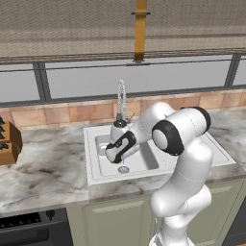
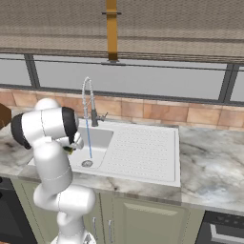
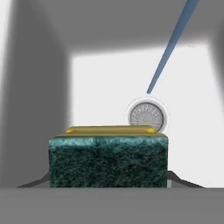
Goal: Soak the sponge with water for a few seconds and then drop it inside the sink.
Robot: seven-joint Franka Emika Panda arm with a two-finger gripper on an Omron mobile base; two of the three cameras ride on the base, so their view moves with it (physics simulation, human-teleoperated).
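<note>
One thing sits in your hand [image 1: 116, 157]: the sponge [image 3: 108, 157], clamped between the fingers with its dark green face toward the hand camera and the yellow body behind it. You hold it low over the sink [image 2: 100, 138], and the water [image 3: 168, 50] falls ahead of the sponge and off to one side, not touching it, landing just short of the drain [image 3: 146, 116]. So, as I judge it, you are in the soaking step but not yet wetting anything; the next move calls for carrying the sponge forward into the stream, holding there, then releasing over the basin. Around the hand, the marble surface [image 1: 43, 166] carries a wooden knife block [image 1: 8, 141] far to one side, and the tall faucet [image 1: 120, 103] rises beyond, under a wide window.
</note>
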